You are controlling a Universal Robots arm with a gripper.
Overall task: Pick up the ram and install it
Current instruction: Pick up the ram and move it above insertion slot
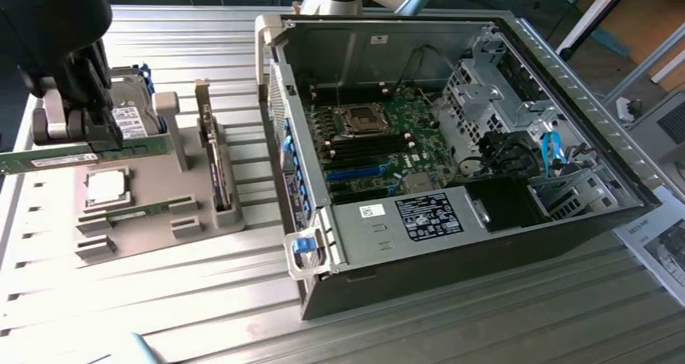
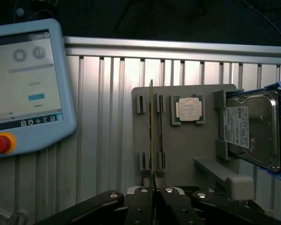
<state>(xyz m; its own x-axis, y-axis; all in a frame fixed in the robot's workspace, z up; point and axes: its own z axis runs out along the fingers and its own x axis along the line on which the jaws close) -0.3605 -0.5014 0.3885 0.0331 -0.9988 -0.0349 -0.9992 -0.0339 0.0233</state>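
The gripper [image 1: 83, 143] sits at 9 o'clock in the exterior view, well apart from the open case [image 1: 450, 244]. Its fingers are pressed onto the ram [image 1: 139, 149], pinching the green stick near its middle. The ram lies level and long-edge up, above the far side of the grey tray [image 1: 150, 240], not in a slot. In the wrist view the ram [image 2: 151, 126] appears edge-on as a thin line running out from between the gripper's [image 2: 153, 182] fingertips.

On the tray, the processor [image 1: 107, 189] lies flat just below the held ram. A second stick [image 1: 139, 213] stands on edge in its holders, at 5 o'clock from the processor. The card [image 1: 214, 167] stands upright along the tray's side nearest the case. The hard drive [image 1: 128, 117] lies at the tray's 12 o'clock end, just beside the gripper.

Inside the case the motherboard [image 1: 396, 151] lies exposed, with its black memory slots [image 1: 370, 149] near the middle. The wrist view also takes in a pendant [image 2: 25, 84] lying on the ribbed metal table [image 2: 103, 117].
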